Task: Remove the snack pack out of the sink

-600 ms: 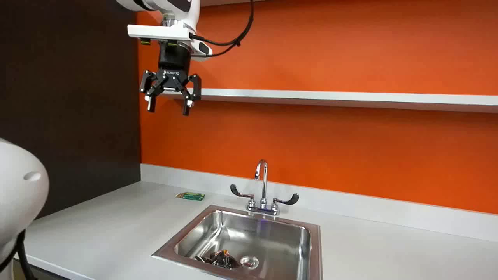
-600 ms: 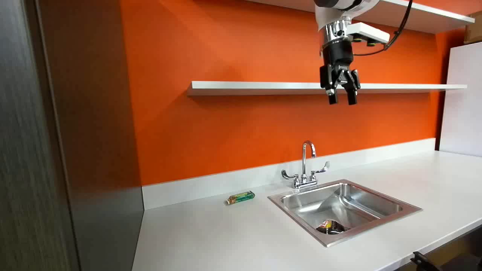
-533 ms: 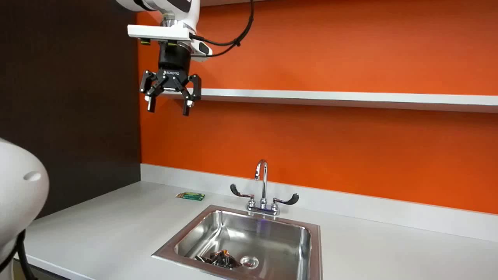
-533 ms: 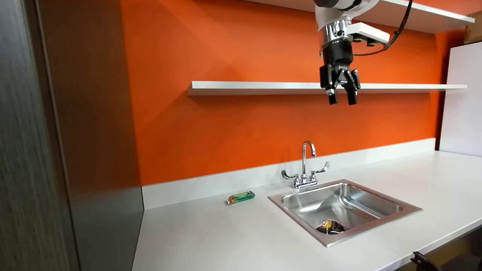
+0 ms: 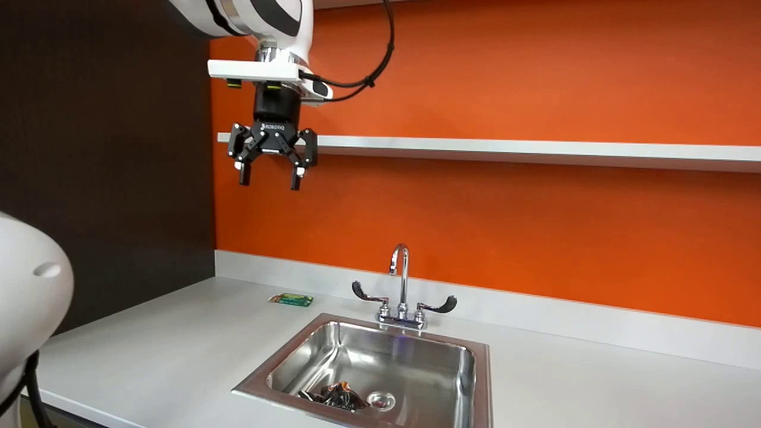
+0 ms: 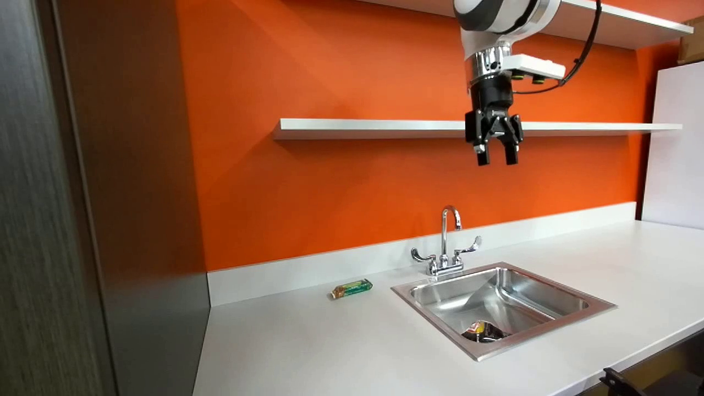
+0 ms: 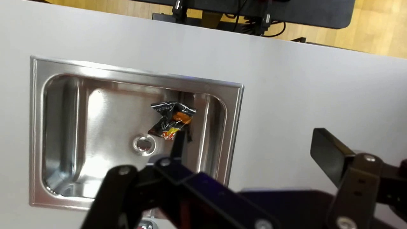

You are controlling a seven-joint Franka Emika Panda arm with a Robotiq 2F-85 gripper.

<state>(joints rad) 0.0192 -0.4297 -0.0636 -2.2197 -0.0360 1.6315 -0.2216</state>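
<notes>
The snack pack is a crumpled black wrapper with orange, red and yellow print. It lies at the bottom of the steel sink beside the drain. It shows in both exterior views and in the wrist view. My gripper hangs high above the counter, pointing down, well apart from the pack. It also shows in an exterior view. In the wrist view the gripper has its fingers wide apart with nothing between them. One finger overlaps the pack's lower edge in that view.
A chrome faucet with two lever handles stands behind the sink. A small green packet lies on the counter near the back wall. A white shelf runs along the orange wall. A dark panel stands at the side.
My gripper has moved lower in both exterior views, with a small sideways shift. It stays open. The snack pack, green packet and sink have not moved.
</notes>
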